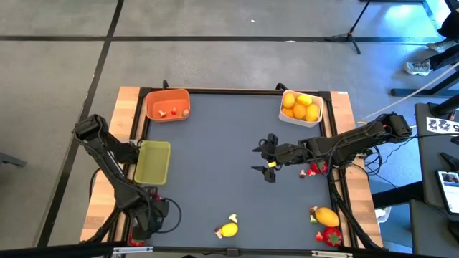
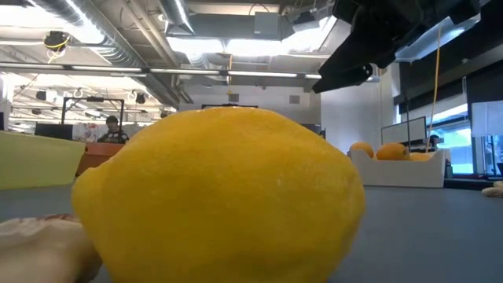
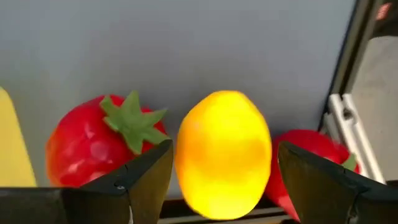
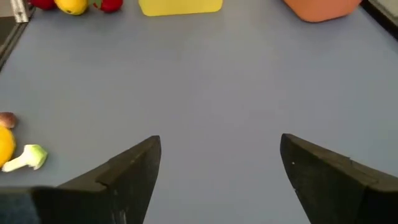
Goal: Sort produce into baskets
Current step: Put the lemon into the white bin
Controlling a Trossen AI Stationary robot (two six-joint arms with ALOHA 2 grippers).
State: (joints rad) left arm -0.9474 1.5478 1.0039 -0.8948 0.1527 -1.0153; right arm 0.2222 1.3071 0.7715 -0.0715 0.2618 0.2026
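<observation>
Broadly, largest first:
Table [image 1: 215,172]: dark mat with wooden edges, carrying three baskets and scattered produce
Right arm: reaches in from the right edge; right gripper [image 1: 268,159] hovers mid-table, jaws apart and holding nothing
Left arm: folded at the near-left corner; left gripper [image 1: 147,215] sits low, jaws apart, empty, looking at a lemon [image 3: 222,152] framed between its fingers, with a strawberry [image 3: 102,142] beside it
Yellow-green basket [image 1: 153,162]: left side, appears empty
Orange basket [image 1: 167,104]: far left, with a few small red-and-pale bits inside
White basket [image 1: 301,107]: far right, already filled with citrus [image 1: 300,105]
Loose produce: yellow fruit [image 1: 228,229] at near centre; lemon and strawberry cluster [image 1: 326,223] at near right; small reddish pieces [image 1: 314,169] at the right edge
Handling: likely light, hard plastic toys with smooth rounded skins, so prone to roll or squirt sideways when pinched
Where to grip: across the lemon's narrow middle, fingers square to its long axis; strawberries across the widest part of the body, not the leafy top
</observation>
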